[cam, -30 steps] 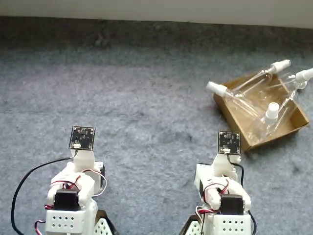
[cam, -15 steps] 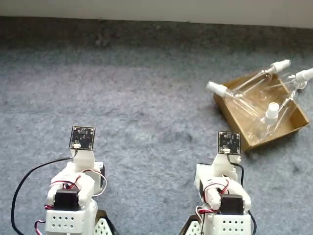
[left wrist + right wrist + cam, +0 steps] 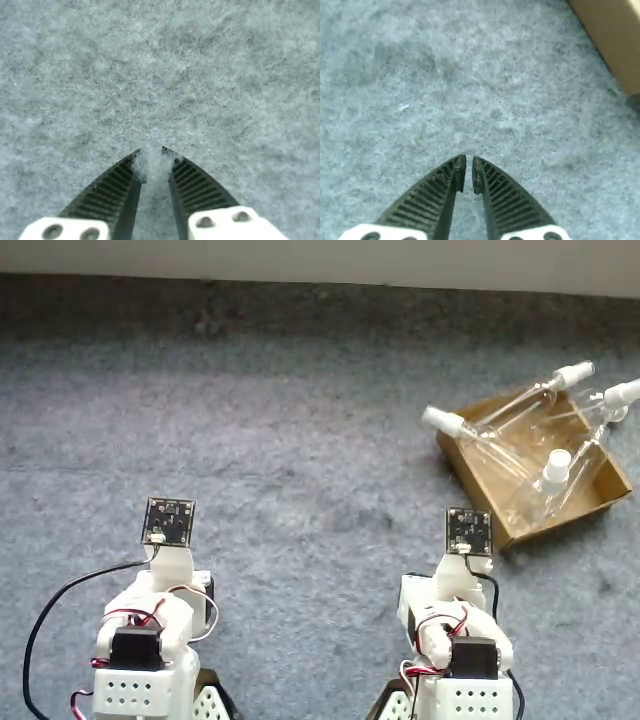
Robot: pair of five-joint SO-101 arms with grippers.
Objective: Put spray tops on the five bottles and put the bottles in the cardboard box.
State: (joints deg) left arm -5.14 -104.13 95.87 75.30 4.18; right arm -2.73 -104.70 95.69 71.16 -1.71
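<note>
Looks pretty much done to me. The bottles (image 3: 510, 410) lie piled in the cardboard box (image 3: 466, 472), a couple of necks poking out over its rim. I count four white spray tops (image 3: 441, 421) for sure, but the clear plastic overlaps too much to confirm a fifth. On the table (image 3: 300, 440), the left gripper (image 3: 154, 162) sits well away from the box and the right gripper (image 3: 469, 172) nearer it. Both sets of jaws are clenched to a sliver, with nothing in either.
</note>
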